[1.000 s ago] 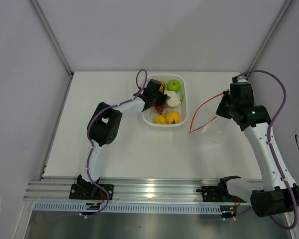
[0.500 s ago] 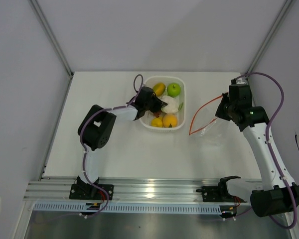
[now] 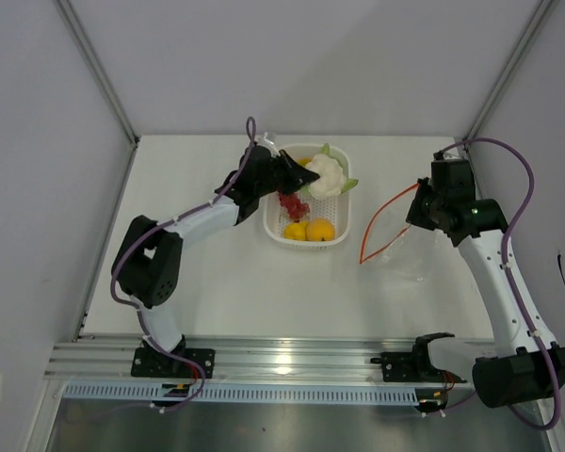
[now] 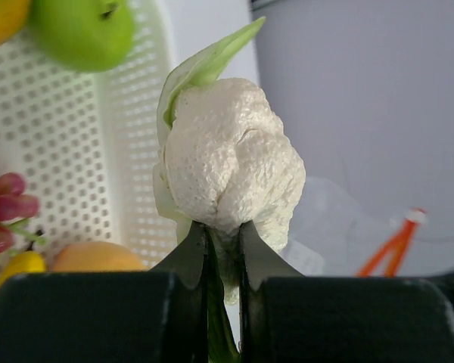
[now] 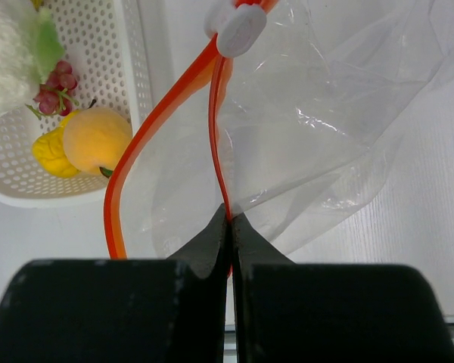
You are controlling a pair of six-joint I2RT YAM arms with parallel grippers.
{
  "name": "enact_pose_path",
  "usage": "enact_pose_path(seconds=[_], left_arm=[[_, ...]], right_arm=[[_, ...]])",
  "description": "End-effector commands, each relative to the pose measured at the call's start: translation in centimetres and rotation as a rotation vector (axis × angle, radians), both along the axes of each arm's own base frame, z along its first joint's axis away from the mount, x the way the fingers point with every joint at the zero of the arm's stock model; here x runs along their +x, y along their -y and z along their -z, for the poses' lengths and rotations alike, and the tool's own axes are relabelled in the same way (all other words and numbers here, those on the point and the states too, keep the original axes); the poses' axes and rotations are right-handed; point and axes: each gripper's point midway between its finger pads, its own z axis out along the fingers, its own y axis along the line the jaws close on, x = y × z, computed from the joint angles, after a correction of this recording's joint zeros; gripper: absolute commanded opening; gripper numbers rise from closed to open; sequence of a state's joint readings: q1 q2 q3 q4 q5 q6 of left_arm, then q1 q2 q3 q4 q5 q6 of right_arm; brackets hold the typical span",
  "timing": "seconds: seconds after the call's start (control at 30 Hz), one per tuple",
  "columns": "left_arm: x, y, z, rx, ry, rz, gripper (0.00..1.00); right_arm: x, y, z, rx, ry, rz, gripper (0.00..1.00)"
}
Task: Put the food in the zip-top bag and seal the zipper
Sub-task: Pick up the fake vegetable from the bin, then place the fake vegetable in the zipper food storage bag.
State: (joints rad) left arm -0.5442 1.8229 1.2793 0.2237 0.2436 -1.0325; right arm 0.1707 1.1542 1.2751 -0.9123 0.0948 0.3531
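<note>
My left gripper [image 3: 306, 179] is shut on the stem of the white cauliflower [image 3: 326, 174], which hangs over the far end of the white basket [image 3: 270, 222]. In the left wrist view the cauliflower [image 4: 231, 166] stands upright above my left gripper [image 4: 223, 227]. A green apple [image 4: 83, 30], red grapes [image 3: 293, 204] and orange and yellow fruits [image 3: 320, 230] lie in the basket. My right gripper [image 3: 416, 209] is shut on the orange-red zipper [image 5: 147, 136] and holds the clear zip-top bag [image 3: 403, 250] with its mouth open. The right wrist view shows my right gripper [image 5: 228, 215] pinching one strip.
A white slider [image 5: 240, 26] sits at the far end of the zipper. The basket [image 5: 129, 45] stands just left of the bag's mouth. Grey walls close in the table on the left, back and right. A metal rail [image 3: 292, 358] runs along the near edge.
My left gripper has closed on the cauliflower and lifted it out from among the other food, toward the basket's far end. The basket has shifted slightly. My right arm has stayed put.
</note>
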Motion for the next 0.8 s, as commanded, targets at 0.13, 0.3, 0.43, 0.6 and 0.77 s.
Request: enact_pose_path(seconds=[0.13, 0.3, 0.43, 0.6, 0.77], left_arm=[[-5.7, 1.3, -11.0, -0.127, 0.370, 0.251, 0.01], [-11.3, 3.5, -13.9, -0.164, 0.561, 0.402, 0.01], [-14.8, 5.5, -13.2, -0.137, 0.609, 0.486, 0.01], [-17.9, 7.0, -11.9, -0.128, 0.620, 0.556, 0.01], [-17.7, 7.5, -9.5, -0.003, 0.574, 0.522, 0.01]], right_arm=[[0.0, -0.7, -1.6, 0.027, -0.002, -0.035, 0.00], [-0.1, -1.2, -1.1, 0.054, -0.055, -0.035, 0.00], [0.0, -1.3, -1.2, 0.069, -0.062, -0.026, 0.00], [0.0, -1.9, -1.5, 0.105, -0.072, -0.034, 0.00], [-0.4, -3.1, -3.4, 0.173, -0.041, -0.075, 0.00]])
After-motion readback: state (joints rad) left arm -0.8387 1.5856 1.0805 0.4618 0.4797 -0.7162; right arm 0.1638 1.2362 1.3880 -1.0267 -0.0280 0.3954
